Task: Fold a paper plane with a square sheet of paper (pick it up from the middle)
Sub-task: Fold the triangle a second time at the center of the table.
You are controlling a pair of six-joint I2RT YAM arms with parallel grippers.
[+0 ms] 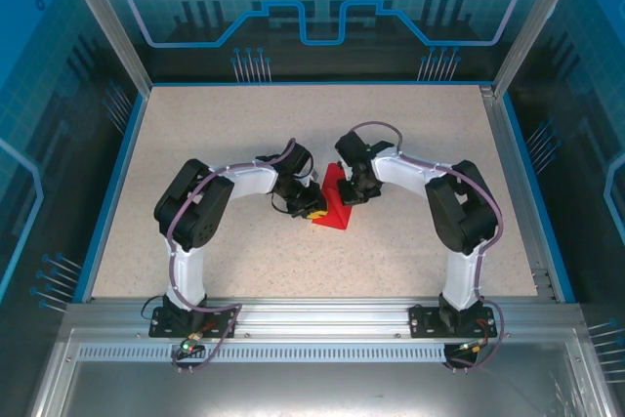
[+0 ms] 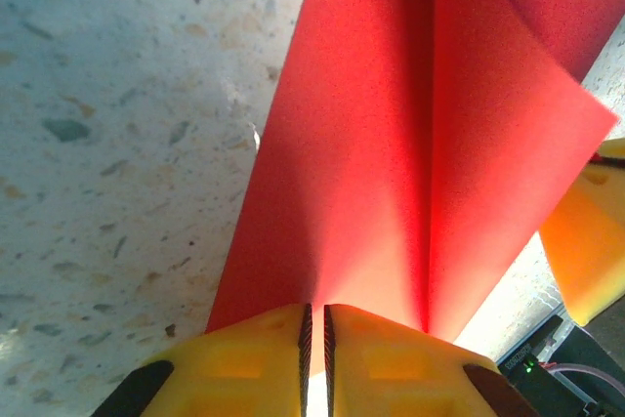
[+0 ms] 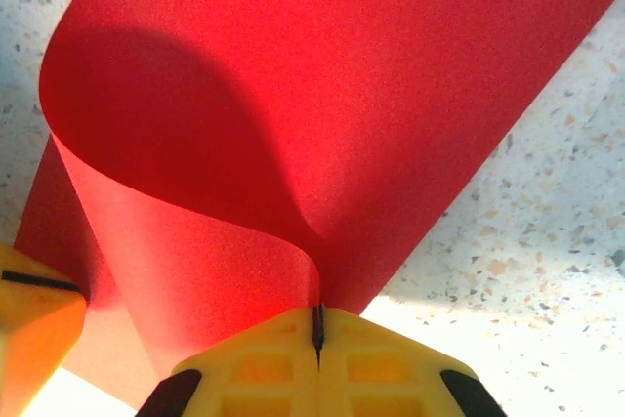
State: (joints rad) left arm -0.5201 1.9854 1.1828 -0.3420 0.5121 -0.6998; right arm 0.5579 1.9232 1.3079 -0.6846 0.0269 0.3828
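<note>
The left hand (image 2: pixel 314 327) is part open at the red sheet (image 3: pixel 293 95) and only the right hand pinches the sheet, its far edges cut off.

The left gripper (image 2: pixel 314 317) stands at the bottom edge, its two yellow fingers (image 2: pixel 244 363) almost together, with only a narrow bright gap between their dark inner pads. The lower edge of the red sheet of paper (image 2: pixel 361 144) lies at this gap and is not pinched yet. From the fingers the sheet rises and becomes wider toward the top. A straight crease runs along it, right of the middle, and the part right of the crease ends in a corner. Left of the sheet lies the speckled table (image 2: pixel 107 163). At the right edge, a yellow finger (image 2: pixel 589 241) of the other gripper is near that corner.
</note>
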